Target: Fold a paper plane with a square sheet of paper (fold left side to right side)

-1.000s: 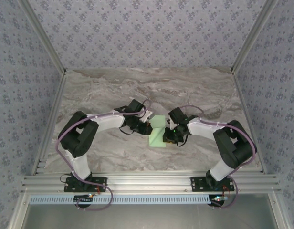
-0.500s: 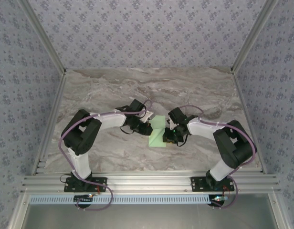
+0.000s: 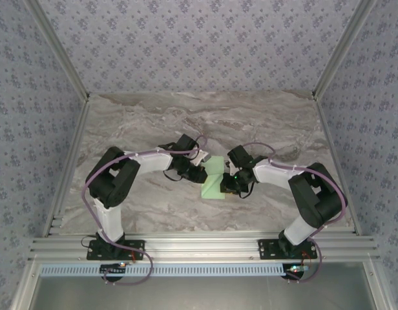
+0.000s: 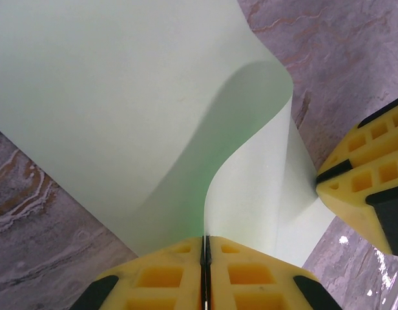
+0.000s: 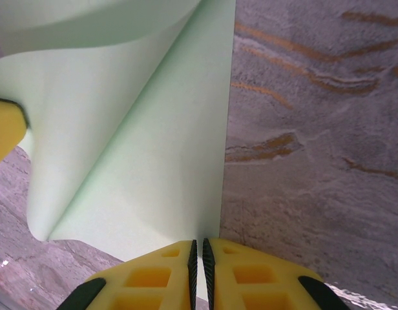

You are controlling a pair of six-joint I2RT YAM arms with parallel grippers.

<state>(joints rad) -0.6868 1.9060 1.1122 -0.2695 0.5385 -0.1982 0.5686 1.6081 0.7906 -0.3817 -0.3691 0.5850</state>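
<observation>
The pale green square sheet of paper (image 3: pixel 215 178) lies mid-table between both arms, its left side lifted and curled over toward the right. My left gripper (image 3: pixel 200 172) is shut on that raised edge; in the left wrist view the sheet (image 4: pixel 121 110) bends up into the closed yellow fingertips (image 4: pixel 167 278). My right gripper (image 3: pixel 230 184) is slightly open at the sheet's right edge, which lies flat (image 5: pixel 167 168) and runs in between its yellow pads (image 5: pixel 154 278). The curled flap (image 5: pixel 89 26) arches above the flat part. No paper plane shape is formed.
The marble tabletop (image 3: pixel 154 123) is bare around the sheet. Aluminium frame rails (image 3: pixel 199 247) run along the near edge, and patterned walls close in the sides and back. The right gripper's yellow finger (image 4: pixel 364 187) sits close beside the left gripper's hold.
The left arm's elbow has crept slightly to the right, carrying the lifted edge a little further over. The right arm has stayed put.
</observation>
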